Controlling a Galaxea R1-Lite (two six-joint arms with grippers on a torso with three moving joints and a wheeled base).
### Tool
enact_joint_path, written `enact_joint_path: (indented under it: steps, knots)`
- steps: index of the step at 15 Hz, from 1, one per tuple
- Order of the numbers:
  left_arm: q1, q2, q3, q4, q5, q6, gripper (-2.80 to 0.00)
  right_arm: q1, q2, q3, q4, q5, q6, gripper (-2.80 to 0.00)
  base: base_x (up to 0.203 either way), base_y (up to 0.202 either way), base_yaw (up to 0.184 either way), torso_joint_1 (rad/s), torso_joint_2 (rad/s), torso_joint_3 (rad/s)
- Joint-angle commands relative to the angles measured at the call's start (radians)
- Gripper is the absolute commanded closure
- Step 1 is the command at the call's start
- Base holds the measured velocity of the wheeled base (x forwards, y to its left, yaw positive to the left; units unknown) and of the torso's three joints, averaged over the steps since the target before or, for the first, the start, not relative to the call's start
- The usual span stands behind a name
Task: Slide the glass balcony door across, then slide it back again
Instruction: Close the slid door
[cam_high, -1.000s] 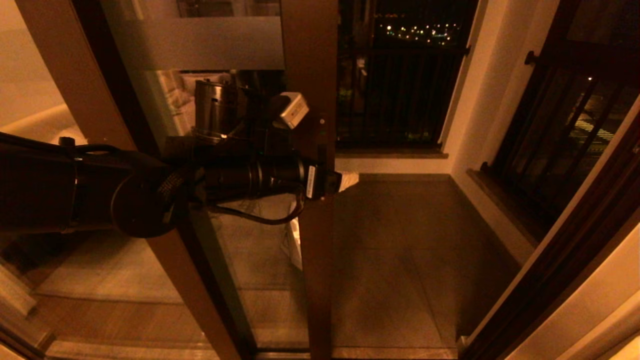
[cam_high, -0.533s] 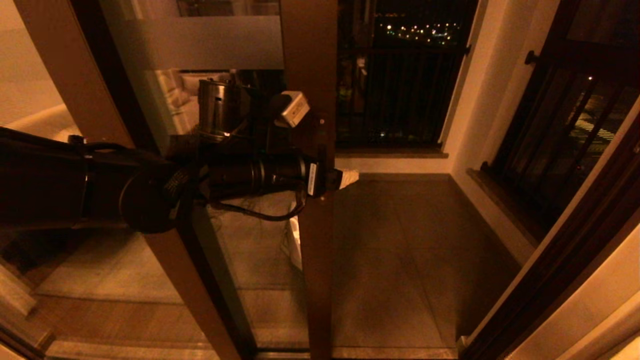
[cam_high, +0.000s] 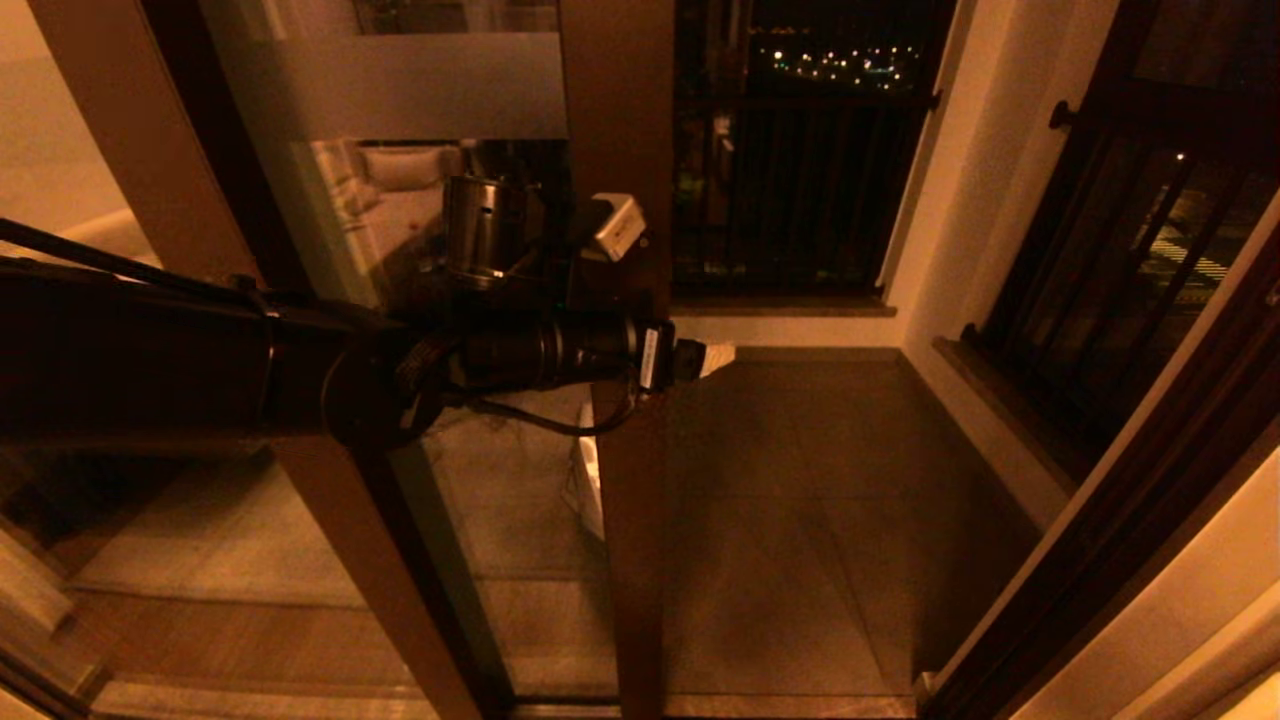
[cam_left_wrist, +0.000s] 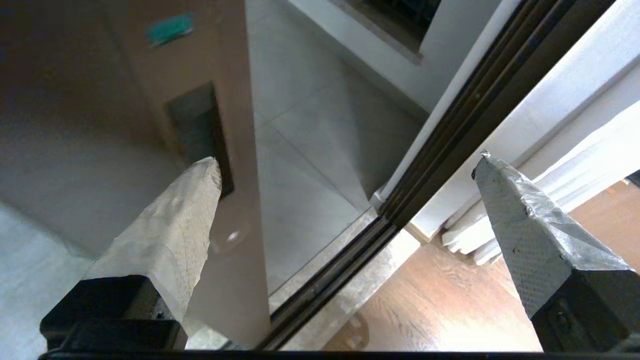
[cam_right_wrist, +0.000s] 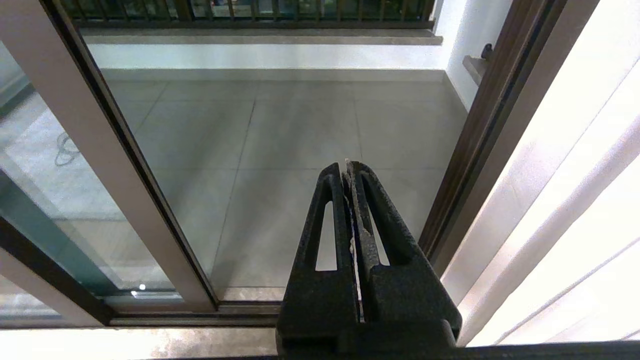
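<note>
Progress looked partial in the head view: the tall glass balcony door with its dark brown frame and frosted band (cam_high: 620, 200) stood partway across the opening, bare balcony floor showing between its stile and the dark jamb on the right, so neither end of the travel seemed settled. The left gripper (cam_high: 715, 357) reached level from the left across the stile, its pale tip just past the door's edge. Seen from the left wrist, the fingers (cam_left_wrist: 175, 235) were spread wide, one tip at the recessed slot handle (cam_left_wrist: 197, 135) and the other well clear of the door, nothing pinched. From the right wrist, the right gripper (cam_right_wrist: 347, 170) hung parked low, jaws pressed together and empty, facing the floor tiles and track.
</note>
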Motion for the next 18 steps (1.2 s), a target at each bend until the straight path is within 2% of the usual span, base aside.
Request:
enact_joint_path:
  steps: [1, 18]
  knots:
    - [0.0, 0.035, -0.021, -0.002, -0.001, -0.001, -2.8, 0.0, 0.001, 0.0, 0.0, 0.001, -0.001, 0.0, 0.0, 0.0, 0.0, 0.0, 0.0, 0.0]
    - [-0.029, 0.097, -0.078, -0.004, -0.004, -0.002, -2.8, 0.0, 0.001, 0.0, 0.0, 0.001, -0.001, 0.0, 0.0, 0.0, 0.0, 0.0, 0.0, 0.0]
